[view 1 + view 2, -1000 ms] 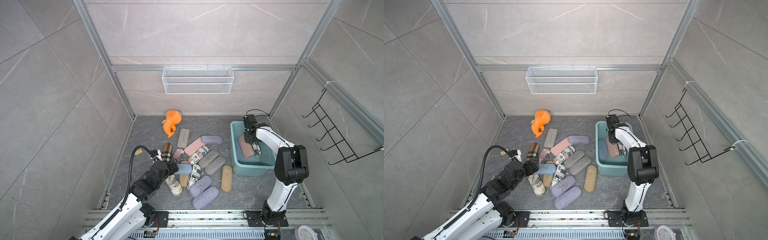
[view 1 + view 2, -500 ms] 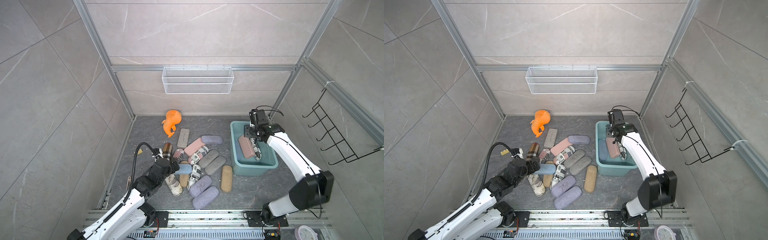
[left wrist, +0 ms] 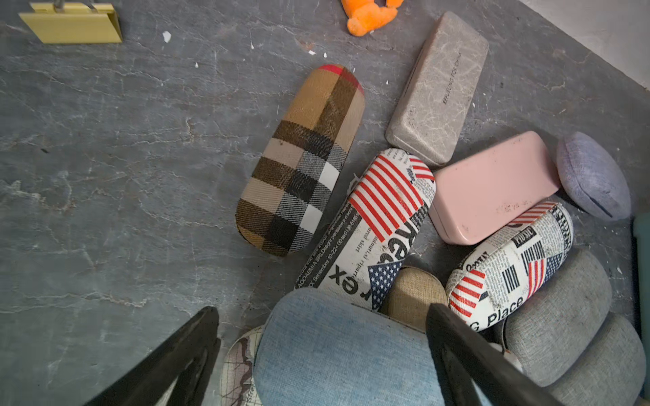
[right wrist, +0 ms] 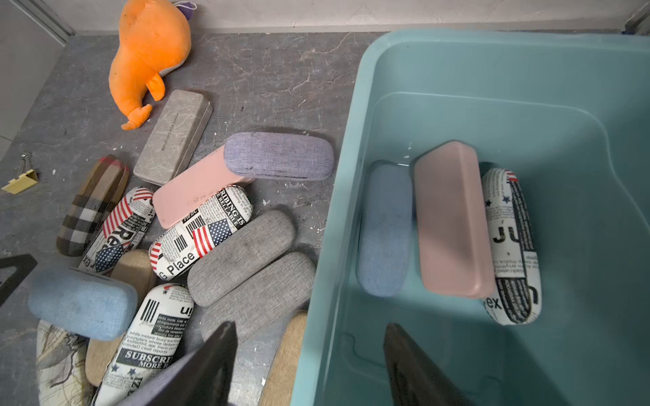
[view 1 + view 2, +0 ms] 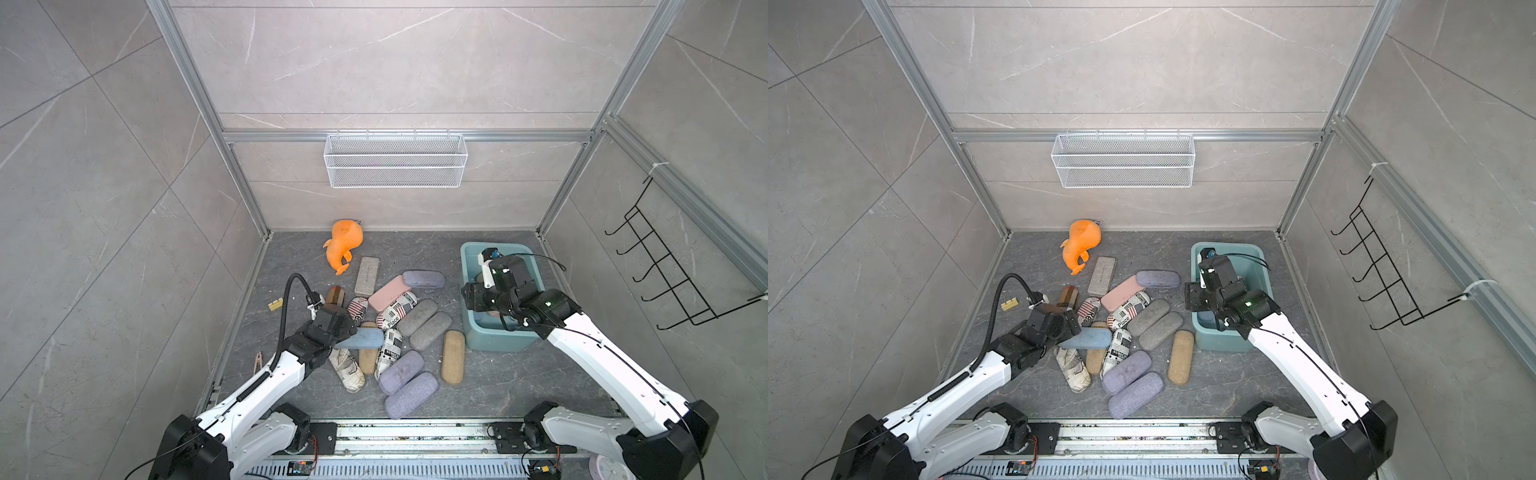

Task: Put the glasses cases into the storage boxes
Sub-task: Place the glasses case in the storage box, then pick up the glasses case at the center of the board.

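Observation:
Several glasses cases lie heaped on the dark floor, among them a brown plaid one [image 3: 302, 158], a flag-print one [image 3: 373, 225] and a pink one [image 3: 492, 186]. My left gripper [image 3: 322, 314] is open, one finger on each side of a blue denim case [image 5: 361, 338], and the left finger stands clear of it. The teal storage box [image 5: 498, 345] holds a blue case [image 4: 385, 228], a pink case [image 4: 452, 218] and a newspaper-print case [image 4: 511, 246]. Over the box's left rim [image 4: 351, 140] my right gripper [image 4: 309, 327] hangs open and holds nothing.
An orange plush toy [image 5: 343, 245] lies by the back wall. A white wire basket [image 5: 395, 160] hangs on that wall and a black hook rack [image 5: 665, 286] on the right wall. A yellow binder clip [image 5: 274, 306] and a peg [image 5: 257, 361] lie near the left wall.
My right gripper has pulled out of the box to its left rim, opening wider and leaving the newspaper-print case inside. My left gripper has come down over the blue case.

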Robot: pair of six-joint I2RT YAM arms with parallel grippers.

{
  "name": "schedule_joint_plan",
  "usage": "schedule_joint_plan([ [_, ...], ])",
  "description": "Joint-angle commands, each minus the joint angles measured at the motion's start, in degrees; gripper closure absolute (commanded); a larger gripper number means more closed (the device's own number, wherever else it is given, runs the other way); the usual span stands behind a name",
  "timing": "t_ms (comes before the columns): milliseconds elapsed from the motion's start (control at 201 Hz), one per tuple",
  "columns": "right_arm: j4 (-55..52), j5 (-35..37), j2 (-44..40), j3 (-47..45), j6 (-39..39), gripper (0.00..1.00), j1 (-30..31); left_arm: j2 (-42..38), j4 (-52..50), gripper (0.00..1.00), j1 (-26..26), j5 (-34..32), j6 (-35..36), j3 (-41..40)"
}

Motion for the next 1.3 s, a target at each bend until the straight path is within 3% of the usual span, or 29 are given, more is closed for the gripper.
schedule_joint_plan([
  [0,3.5,-4.6,-2.8,-1.4,2.3,0.28,0.4,4.5,-3.6,0.06,1.4,-6.1,2.8,7.7],
  [130,5.1,-5.5,-1.8,-0.6,2.2,0.27,0.4,10.8,-3.1,0.05,5.5,-5.1,7.4,11.5],
  [269,6.5,-7.2,-0.3,1.1,2.3,0.27,0.5,16.4,-2.4,0.05,10.5,6.1,10.2,15.6],
  [444,6.7,-8.7,0.0,1.8,2.9,0.26,0.7,26.1,-7.8,0.08,12.7,11.3,13.2,21.7],
  [678,6.9,-9.1,0.0,0.7,3.1,0.26,1.1,34.4,-8.9,0.08,12.9,13.6,15.8,24.1],
  [1291,7.9,-8.0,3.6,1.3,4.3,0.28,3.3,36.0,-6.6,0.12,13.3,11.6,14.7,20.7],
])
